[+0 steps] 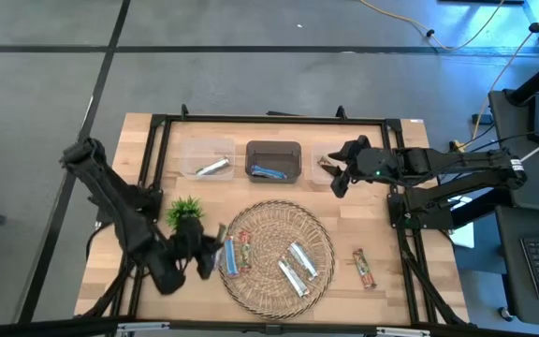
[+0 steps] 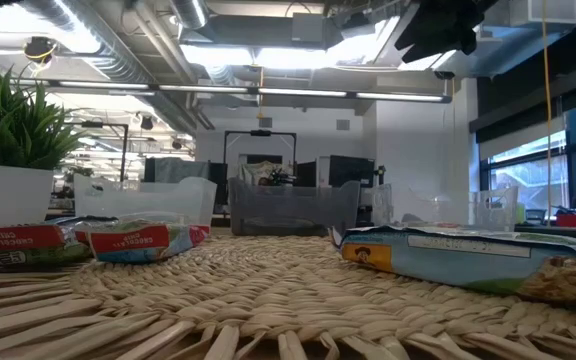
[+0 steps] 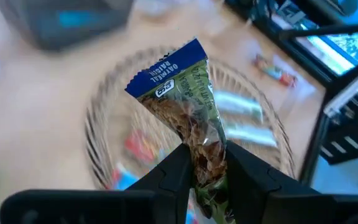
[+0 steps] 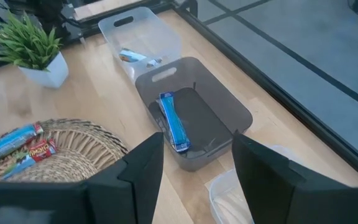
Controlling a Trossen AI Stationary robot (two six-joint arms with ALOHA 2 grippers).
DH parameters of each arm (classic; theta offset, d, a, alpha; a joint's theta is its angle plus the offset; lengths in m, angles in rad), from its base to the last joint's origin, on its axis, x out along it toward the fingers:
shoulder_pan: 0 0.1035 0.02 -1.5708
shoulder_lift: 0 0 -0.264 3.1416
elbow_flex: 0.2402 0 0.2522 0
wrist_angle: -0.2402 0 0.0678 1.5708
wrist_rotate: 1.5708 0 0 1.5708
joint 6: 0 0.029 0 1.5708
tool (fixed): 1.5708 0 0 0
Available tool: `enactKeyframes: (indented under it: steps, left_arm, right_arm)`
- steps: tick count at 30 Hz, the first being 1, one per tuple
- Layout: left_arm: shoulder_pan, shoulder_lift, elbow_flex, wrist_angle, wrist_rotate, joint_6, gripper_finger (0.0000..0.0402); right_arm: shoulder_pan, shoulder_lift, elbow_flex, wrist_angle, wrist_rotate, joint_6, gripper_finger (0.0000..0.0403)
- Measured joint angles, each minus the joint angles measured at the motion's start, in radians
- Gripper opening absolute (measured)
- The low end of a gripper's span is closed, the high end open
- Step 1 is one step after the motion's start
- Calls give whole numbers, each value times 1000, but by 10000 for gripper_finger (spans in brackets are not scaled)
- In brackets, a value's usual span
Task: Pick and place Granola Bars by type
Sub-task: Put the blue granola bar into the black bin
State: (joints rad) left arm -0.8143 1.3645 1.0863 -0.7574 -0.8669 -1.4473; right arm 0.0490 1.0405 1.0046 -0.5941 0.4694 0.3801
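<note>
Left gripper (image 1: 215, 245) sat lower left in the high view, beside the wicker tray (image 1: 321, 271). Its wrist view showed the fingers clamped on a blue-topped granola bar (image 3: 188, 118), held by one end; carrying it level and slowly to its bin seemed wise. Right gripper (image 4: 194, 168) hovered over the clear bin right of the grey one, fingers apart.

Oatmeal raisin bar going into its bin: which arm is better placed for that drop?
Left, probably. The left gripper is shut on a green oatmeal raisin bar above the wicker tray. The right gripper is open and empty, nearer the dark bin, which holds a blue bar of another kind.
</note>
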Motion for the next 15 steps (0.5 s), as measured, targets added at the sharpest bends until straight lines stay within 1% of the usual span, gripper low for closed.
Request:
enactKeyframes:
  steps: [4, 7, 12, 15]
  left_arm:
    - [128, -83, 0, 9, 19, 244, 79]
    - [241, -128, 0, 59, 63, 468, 78]
    - [462, -158, 2, 224, 154, 893, 79]
    - [601, -156, 2, 344, 262, 1118, 76]
  right_arm:
    - [0, 0, 0, 1, 0, 2, 194]
    - [0, 0, 0, 1, 0, 6, 194]
    - [0, 0, 0, 19, 0, 38, 194]
    - [0, 0, 0, 29, 0, 60, 194]
